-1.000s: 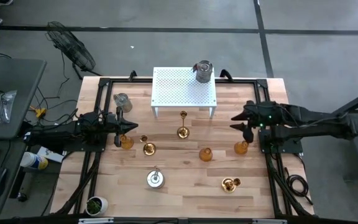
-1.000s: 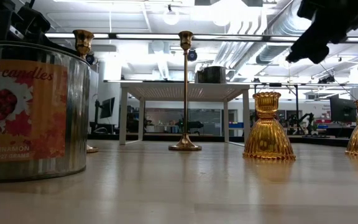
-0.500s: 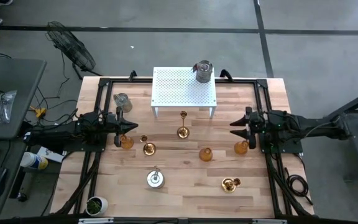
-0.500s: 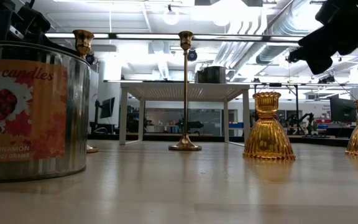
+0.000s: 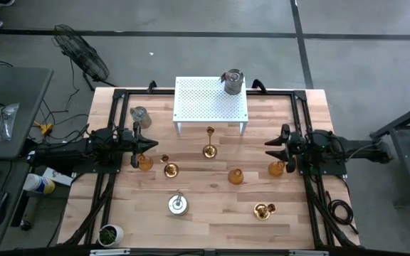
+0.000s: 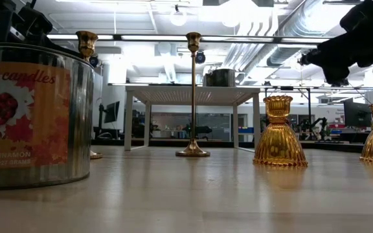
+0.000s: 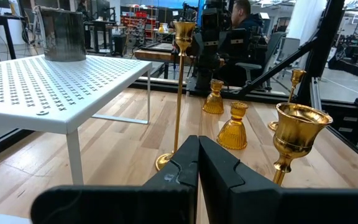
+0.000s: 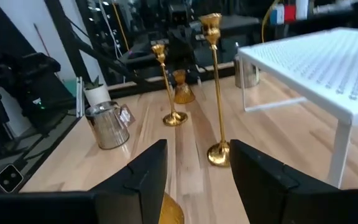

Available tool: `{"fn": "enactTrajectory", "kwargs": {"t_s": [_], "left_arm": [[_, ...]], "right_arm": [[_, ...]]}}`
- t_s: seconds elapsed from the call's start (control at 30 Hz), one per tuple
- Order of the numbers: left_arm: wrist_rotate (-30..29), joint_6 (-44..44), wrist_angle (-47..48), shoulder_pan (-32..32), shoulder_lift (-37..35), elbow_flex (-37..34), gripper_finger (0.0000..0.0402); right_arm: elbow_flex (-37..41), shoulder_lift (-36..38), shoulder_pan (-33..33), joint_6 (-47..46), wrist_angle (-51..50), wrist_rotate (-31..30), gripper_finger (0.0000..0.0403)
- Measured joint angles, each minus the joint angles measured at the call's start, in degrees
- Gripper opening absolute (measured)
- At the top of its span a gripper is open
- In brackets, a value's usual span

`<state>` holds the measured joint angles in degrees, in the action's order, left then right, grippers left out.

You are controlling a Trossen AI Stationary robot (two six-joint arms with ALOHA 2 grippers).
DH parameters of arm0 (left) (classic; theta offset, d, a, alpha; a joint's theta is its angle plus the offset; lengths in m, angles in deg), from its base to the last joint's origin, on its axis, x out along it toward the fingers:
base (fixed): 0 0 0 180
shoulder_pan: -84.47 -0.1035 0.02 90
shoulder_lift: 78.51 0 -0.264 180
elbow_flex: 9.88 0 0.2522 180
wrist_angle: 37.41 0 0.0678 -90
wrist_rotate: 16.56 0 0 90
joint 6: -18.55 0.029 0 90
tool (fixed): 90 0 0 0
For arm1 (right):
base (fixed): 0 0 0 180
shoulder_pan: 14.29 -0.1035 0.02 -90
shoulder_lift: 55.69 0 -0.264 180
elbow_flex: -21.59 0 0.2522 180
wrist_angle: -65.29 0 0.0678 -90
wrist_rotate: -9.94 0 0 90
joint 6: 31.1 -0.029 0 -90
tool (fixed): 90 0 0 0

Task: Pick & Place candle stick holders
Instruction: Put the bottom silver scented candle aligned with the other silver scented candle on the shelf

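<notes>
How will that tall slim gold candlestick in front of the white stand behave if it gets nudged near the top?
The tall gold candlestick would probably tip: its stem is long and thin over a small round foot. It looks like rigid polished metal, so likely slippery to grip. Once down, it might roll in an arc.

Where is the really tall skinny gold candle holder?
The tall slim gold holder stands near the table's middle in the high view, just in front of the white perforated stand, with an amber glass holder a little nearer the front and right.

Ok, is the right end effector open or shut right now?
Open. In the right wrist view the right end effector shows a clear gap between its two dark fingers, with an amber glass holder showing between them; nothing is gripped.
</notes>
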<state>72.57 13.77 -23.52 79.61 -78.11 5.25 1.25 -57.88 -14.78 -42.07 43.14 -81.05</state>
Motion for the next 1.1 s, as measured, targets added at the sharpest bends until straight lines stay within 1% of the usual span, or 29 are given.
{"fn": "enactTrajectory", "kwargs": {"t_s": [0.17, 0.37, 0.57, 1.1], "left_arm": [[0.0, 0.0, 0.0, 0.0, 0.0, 0.0, 0.0003], [0.0, 0.0, 0.0, 0.0, 0.0, 0.0, 0.0003], [0.0, 0.0, 0.0, 0.0, 0.0, 0.0, 0.0003], [0.0, 0.0, 0.0, 0.0, 0.0, 0.0, 0.0003]], "right_arm": [[3.1, 1.3, -1.6, 3.1, 5.3, 1.4, 0.0165], [6.1, 1.9, -2.1, 3.6, 9.7, 1.5, 0.0165], [6.1, 1.7, -2.1, 5.2, 9.6, 1.3, 0.0165], [6.1, 1.1, -2.1, 5.2, 9.3, 1.3, 0.0165]]}}
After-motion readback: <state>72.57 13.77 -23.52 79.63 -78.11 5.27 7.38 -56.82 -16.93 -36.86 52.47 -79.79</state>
